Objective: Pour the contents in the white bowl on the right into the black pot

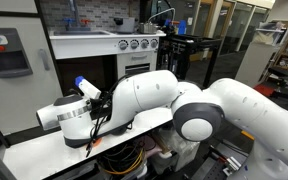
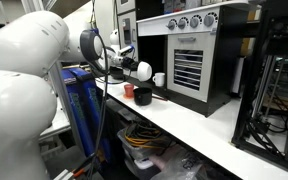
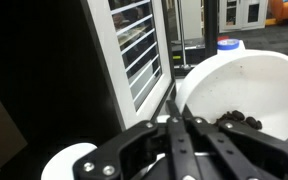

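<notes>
**Bowl held above the pot**

In the wrist view the hand is closed on the rim of the white bowl, its fingers pinched together at the near edge. Dark bits lie in the bowl. In an exterior view the bowl is held off the counter. The pot stands on the counter below it, just beside an orange cup.

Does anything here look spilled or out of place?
Nothing spilled that I can see. The white bowl is up off the table in the gripper, jaws pinching its rim, dark bits bunched to one side.
</notes>
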Robot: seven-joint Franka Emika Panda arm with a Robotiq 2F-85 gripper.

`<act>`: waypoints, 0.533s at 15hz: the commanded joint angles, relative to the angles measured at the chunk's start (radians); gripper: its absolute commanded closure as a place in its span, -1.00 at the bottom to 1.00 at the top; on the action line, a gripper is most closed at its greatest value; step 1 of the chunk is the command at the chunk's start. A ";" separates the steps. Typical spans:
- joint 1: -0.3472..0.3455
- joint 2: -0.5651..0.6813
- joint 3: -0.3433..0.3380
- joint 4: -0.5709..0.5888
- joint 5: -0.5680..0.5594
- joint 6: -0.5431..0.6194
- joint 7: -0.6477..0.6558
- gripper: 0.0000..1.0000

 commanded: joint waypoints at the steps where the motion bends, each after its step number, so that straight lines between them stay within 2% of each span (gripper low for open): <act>1: 0.018 0.034 -0.021 0.050 -0.027 -0.037 -0.062 0.98; 8: 0.023 0.046 -0.030 0.050 -0.042 -0.044 -0.095 0.98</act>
